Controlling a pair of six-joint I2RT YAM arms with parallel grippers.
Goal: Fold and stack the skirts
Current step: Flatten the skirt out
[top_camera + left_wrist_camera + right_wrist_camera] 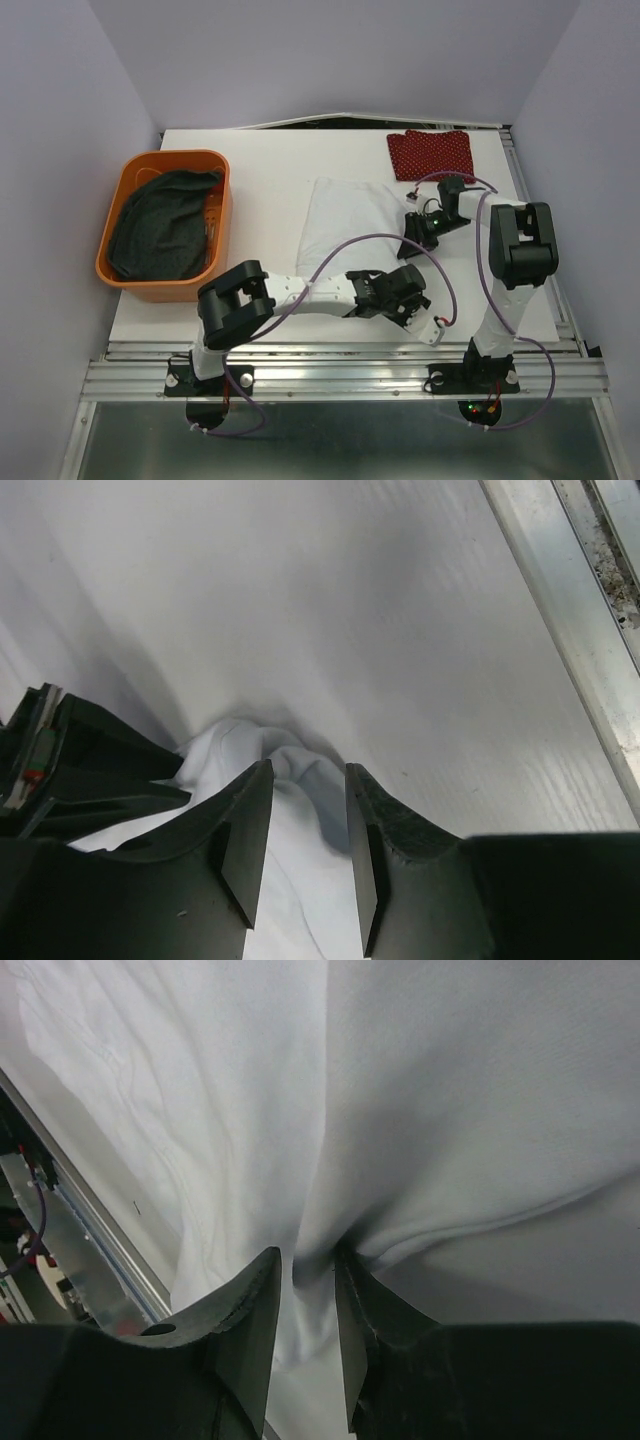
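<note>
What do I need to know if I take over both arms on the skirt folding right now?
Left gripper: jaws astride a bunched near edge of the white skirt; I cannot tell whether it is pinching.
Right gripper: part open on the right edge of the same skirt, cloth drawn taut into it.
Red skirt: looks folded, flat at the far right corner of the table.
Dark grey skirt: heaped in the orange basket on the left.
Done: the red one, apparently.
Left: finish folding the white, stack it on the red, then take out, fold and stack the grey.
</note>
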